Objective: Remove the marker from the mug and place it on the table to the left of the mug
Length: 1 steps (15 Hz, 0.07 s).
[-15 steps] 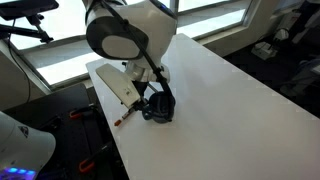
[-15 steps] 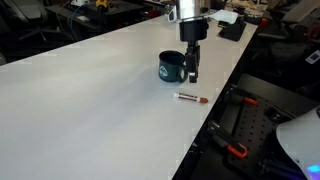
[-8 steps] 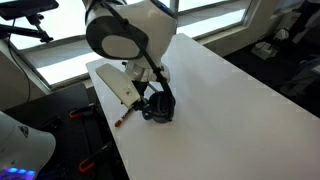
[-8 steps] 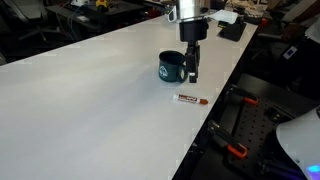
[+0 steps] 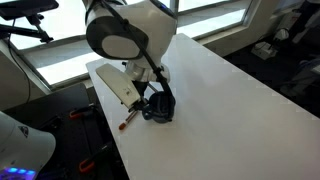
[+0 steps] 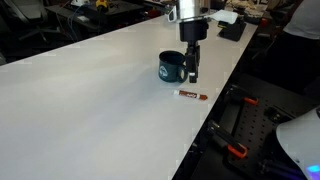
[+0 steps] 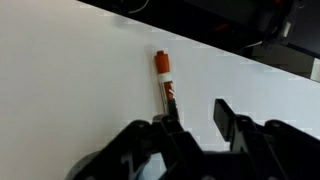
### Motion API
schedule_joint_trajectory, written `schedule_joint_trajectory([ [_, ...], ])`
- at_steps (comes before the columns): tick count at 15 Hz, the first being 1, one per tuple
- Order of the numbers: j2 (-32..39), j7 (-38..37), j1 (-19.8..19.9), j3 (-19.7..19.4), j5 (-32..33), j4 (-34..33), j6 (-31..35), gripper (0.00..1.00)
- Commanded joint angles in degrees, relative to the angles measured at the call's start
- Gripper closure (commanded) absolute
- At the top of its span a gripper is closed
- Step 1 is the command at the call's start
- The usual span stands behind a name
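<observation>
The reddish-orange marker (image 6: 190,96) lies flat on the white table (image 6: 90,100), just beside the dark navy mug (image 6: 171,68), near the table edge. It also shows in an exterior view (image 5: 126,122) and in the wrist view (image 7: 165,85). My gripper (image 6: 191,74) hangs next to the mug, just above the marker, open and empty. In the wrist view the gripper's fingers (image 7: 198,118) stand apart, with the marker's lower end by one fingertip. The mug (image 5: 158,108) is partly hidden by the arm.
The table edge runs close to the marker, with floor and equipment with red clamps (image 6: 236,152) beyond. A white flat object (image 5: 115,84) is mounted on the arm's wrist by the gripper. Windows stand at the back.
The marker has shifted slightly on the table near the mug. The arm and gripper have stayed nearly still.
</observation>
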<state>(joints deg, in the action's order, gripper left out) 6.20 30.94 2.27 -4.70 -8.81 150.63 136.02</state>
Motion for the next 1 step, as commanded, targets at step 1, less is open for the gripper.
schedule_joint_trajectory([
  [1, 0.0, -0.2, 1.3, 1.2, 0.2, -0.1, -0.1, 0.56],
])
